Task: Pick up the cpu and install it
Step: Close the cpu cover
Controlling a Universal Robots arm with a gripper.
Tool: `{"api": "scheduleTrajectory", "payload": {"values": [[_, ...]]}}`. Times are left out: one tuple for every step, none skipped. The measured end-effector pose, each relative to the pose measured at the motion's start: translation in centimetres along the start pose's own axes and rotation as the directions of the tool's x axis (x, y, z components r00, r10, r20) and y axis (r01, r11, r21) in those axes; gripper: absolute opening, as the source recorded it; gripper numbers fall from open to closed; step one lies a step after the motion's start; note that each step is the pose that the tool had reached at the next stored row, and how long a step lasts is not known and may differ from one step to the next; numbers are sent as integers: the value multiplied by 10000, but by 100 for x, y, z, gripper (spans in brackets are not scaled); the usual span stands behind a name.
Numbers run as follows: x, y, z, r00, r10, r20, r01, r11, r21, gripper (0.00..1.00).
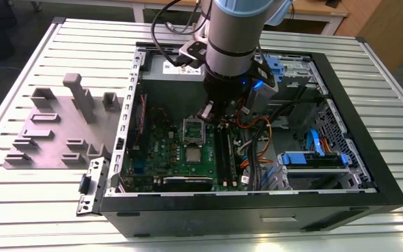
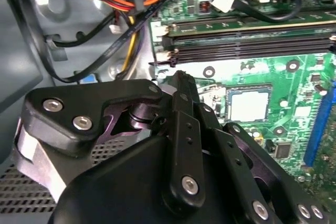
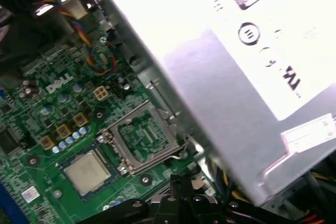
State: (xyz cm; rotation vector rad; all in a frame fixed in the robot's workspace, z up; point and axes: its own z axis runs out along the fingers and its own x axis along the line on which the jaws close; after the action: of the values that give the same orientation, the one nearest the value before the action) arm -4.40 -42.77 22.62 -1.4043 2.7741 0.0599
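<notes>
The cpu (image 1: 193, 154) is a small silvery square lying flat in its seat on the green motherboard (image 1: 163, 152), also seen in both wrist views (image 2: 249, 104) (image 3: 86, 171). Right beside it the rectangular metal socket frame (image 3: 142, 137) (image 1: 193, 129) stands flipped open. My gripper (image 1: 209, 113) hangs inside the computer case, just above the board beyond the frame's far end and next to the memory slots (image 2: 247, 45). Its black fingers (image 2: 181, 98) look shut with nothing between them, a short way off the cpu.
A big grey box with a white label (image 3: 236, 77) sits close beside the gripper. Orange and black cables (image 1: 254, 131) and blue drive brackets (image 1: 314, 157) crowd the case's right side in the exterior view. A grey fixture plate (image 1: 61, 126) lies on the slatted table at left.
</notes>
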Motion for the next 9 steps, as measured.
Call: {"api": "scheduleTrajectory", "payload": {"values": [[-8,4,6,10000,-2,1,2,10000,0,11],[-11,6,16,10000,-4,5,4,10000,-3,11],[-14,8,24,10000,-10,8,10,10000,-6,11],[-15,9,30,10000,-21,12,21,10000,-10,11],[-16,10,35,10000,-38,20,38,10000,-17,11],[-15,10,41,9998,-177,48,177,9998,-46,11],[-16,10,43,9995,-309,51,309,9995,-55,11],[-16,10,45,9990,-448,50,448,9990,-63,11],[-16,10,48,9983,-587,50,587,9983,-70,11]]}}
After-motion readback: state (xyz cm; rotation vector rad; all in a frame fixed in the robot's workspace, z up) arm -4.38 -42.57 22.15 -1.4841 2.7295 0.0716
